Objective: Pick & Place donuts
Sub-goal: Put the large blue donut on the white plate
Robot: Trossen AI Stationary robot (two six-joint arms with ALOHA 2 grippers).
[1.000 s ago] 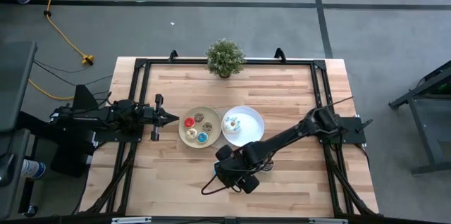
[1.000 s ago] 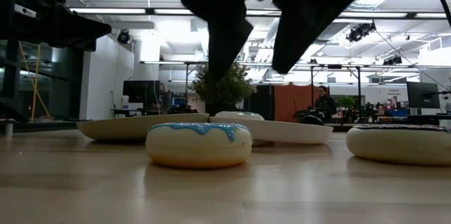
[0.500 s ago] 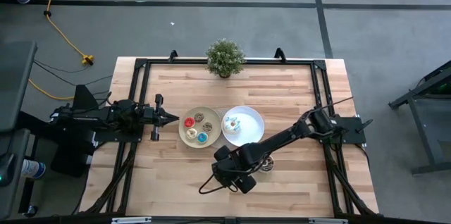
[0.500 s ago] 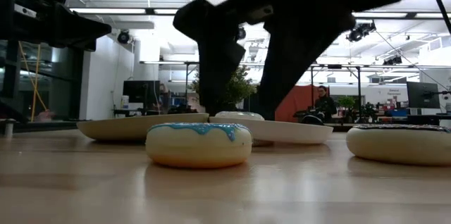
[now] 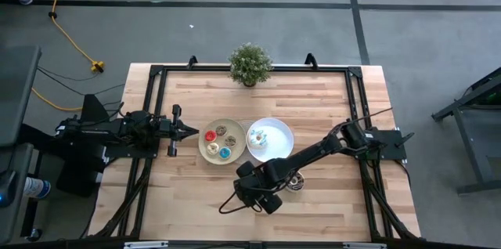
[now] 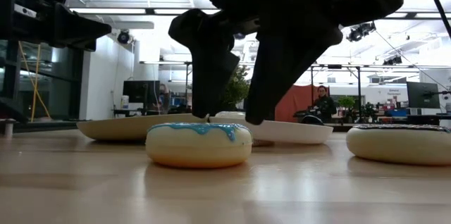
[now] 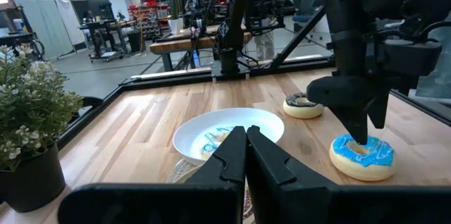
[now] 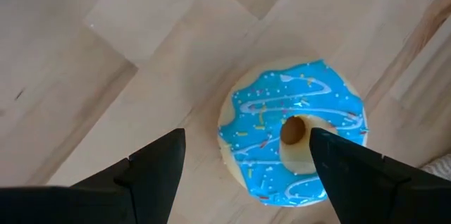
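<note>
Blue donut [image 8: 292,139] sits flat on the bench under my right claw [image 8: 243,171] but off to one side, fingers spread wide, holding nothing.

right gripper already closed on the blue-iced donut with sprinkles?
No. In the right wrist view the right gripper is open above the blue-iced donut with sprinkles, its fingers apart and clear of it.

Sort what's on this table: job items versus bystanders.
Job: blue-iced donut under the open right gripper; dark-iced donut on the wood; small donuts on the beige plate; white plate.
Bystanders: potted plant; shut left gripper, waiting.
</note>
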